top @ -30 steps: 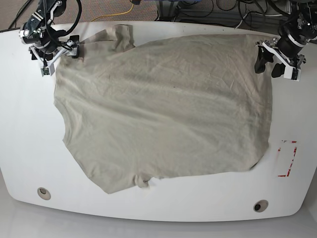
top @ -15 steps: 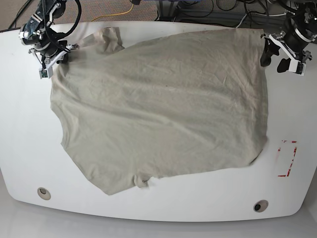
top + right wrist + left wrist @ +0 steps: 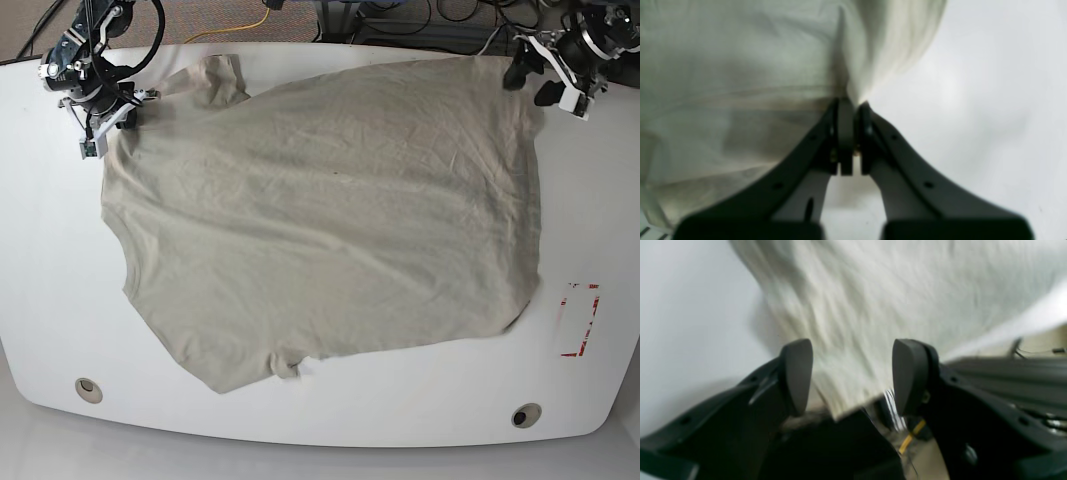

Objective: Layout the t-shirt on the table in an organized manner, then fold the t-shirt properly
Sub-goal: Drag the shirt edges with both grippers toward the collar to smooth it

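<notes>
While the right gripper [image 3: 853, 133] clenches the far left edge of the beige t-shirt [image 3: 330, 220], shirt spread wide across the white table [image 3: 60, 330], left gripper [image 3: 533, 92] released at its far right corner.

Brown surface [image 3: 300, 25] behind, yellow cable [image 3: 232, 31], dark cables [image 3: 430, 42], grey floor [image 3: 250, 464]

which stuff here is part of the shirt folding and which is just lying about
Part of the job:
- beige short-sleeved t-shirt
- white glossy tabletop
- black left gripper
- black right gripper

Just there:
- yellow cable
- red tape rectangle
</notes>
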Tool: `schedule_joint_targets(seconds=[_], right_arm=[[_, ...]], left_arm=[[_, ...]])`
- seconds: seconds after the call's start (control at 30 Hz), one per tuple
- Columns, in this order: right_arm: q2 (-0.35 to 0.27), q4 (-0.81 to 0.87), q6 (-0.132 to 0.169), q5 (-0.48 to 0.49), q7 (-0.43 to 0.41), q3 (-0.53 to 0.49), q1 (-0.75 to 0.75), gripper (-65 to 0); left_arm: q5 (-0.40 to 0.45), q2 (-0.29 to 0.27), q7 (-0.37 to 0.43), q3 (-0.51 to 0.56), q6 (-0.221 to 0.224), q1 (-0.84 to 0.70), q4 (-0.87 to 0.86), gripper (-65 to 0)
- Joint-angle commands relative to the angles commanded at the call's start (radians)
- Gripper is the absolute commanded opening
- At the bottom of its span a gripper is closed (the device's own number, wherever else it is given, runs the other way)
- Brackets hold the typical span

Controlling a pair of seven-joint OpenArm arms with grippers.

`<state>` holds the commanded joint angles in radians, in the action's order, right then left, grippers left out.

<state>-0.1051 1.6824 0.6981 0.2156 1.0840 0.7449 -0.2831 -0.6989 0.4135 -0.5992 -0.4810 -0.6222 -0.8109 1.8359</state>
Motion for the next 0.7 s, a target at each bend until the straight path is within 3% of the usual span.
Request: schedule_joint_targets(seconds=[0.27, 0.47, 0.7], right_arm=[[0.000, 0.000, 0.000, 0.000, 0.000, 0.000, 0.000, -64.2], [0.000, 0.000, 0.000, 0.000, 0.000, 0.000, 0.000, -64.2], [0.015, 0.002, 0.000, 0.000, 0.000, 0.000, 0.000, -64.2]], left_arm=[[0.006, 0.002, 0.003, -0.006, 0.006, 0.000, -0.046, -29.2], [0.103, -0.002, 0.003, -0.003, 0.006, 0.005, -0.069, -29.2], [0.103, -0.002, 0.003, 0.043, 0.005, 0.055, -0.163, -29.2]])
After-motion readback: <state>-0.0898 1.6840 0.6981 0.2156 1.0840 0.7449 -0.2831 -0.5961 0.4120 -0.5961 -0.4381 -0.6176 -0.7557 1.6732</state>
